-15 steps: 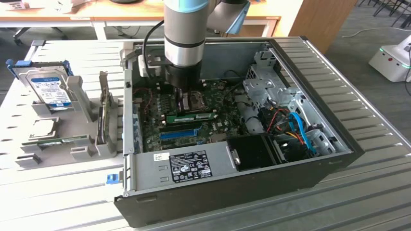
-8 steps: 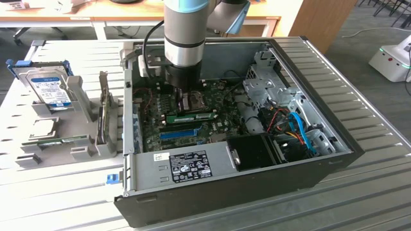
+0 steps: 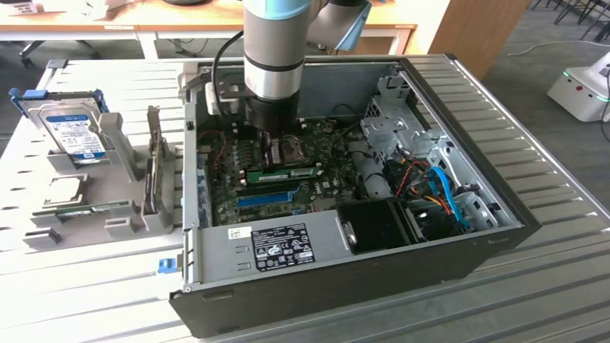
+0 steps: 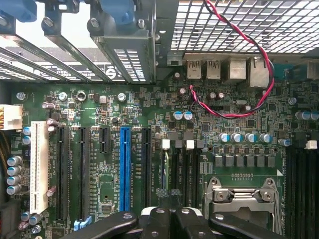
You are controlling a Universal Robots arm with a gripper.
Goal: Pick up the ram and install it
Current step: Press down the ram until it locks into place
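I see the ram [image 3: 287,174] standing on edge at the memory slots near the middle of the exterior view, its long side running left to right. I cannot tell my tool's [image 4: 167,219] state.

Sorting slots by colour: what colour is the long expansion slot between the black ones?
Blue; the slot shows best in the wrist view.

**Over the motherboard, looking straight down**

We looked onto the green motherboard [image 4: 149,114], its blue slot [image 4: 124,169] flanked by black slots and a white slot [image 4: 38,167]. A red-and-black twisted wire [image 4: 239,30] looped across the rear ports [image 4: 222,67]. The gripper's [image 4: 167,224] black fingers [image 4: 149,223] sat above the memory slots [image 4: 184,167].
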